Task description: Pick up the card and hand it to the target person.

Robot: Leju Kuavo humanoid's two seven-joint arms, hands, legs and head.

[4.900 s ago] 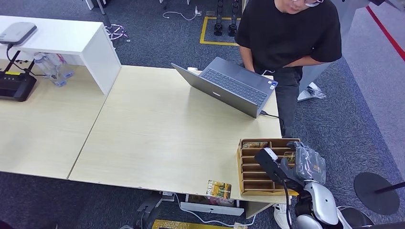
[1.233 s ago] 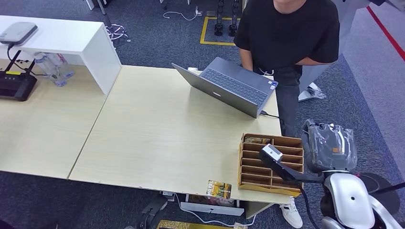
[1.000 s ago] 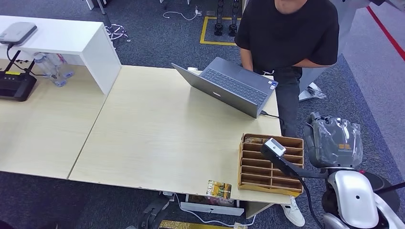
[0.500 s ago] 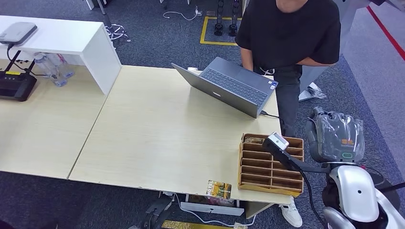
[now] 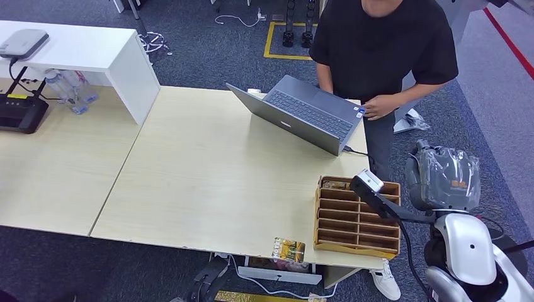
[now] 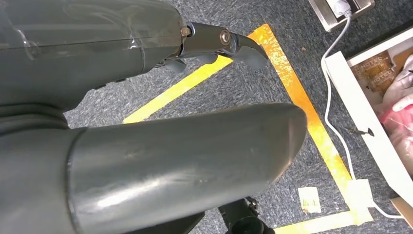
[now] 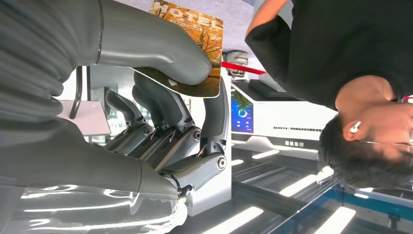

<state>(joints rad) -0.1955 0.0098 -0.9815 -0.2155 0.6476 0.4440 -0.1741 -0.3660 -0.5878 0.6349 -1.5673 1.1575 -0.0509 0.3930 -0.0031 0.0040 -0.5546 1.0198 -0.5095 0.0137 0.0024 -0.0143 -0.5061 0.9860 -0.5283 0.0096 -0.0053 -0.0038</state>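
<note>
— What do we see of the card (image 7: 187,48)?
— We see an autumn picture in orange and yellow on it, with "HOTEL" printed along one edge and rounded corners.

— Which way does it run?
— Its long axis leads out past the fingertips of our right hand (image 7: 160,97), its free end toward the person (image 5: 384,44) in the black shirt; it stands roughly upright.

— And the fingers?
— The thick thumb (image 7: 160,46) presses on the printed face, and the darker fingers (image 7: 165,109) curl behind it, so the card is pinched between them. Our left hand (image 6: 146,112) holds nothing: its fingers lie apart over the carpet.

— Anything else?
— A second card (image 5: 288,250) lies on the worktop (image 5: 208,170) edge, beside the wooden organiser (image 5: 343,217).
</note>
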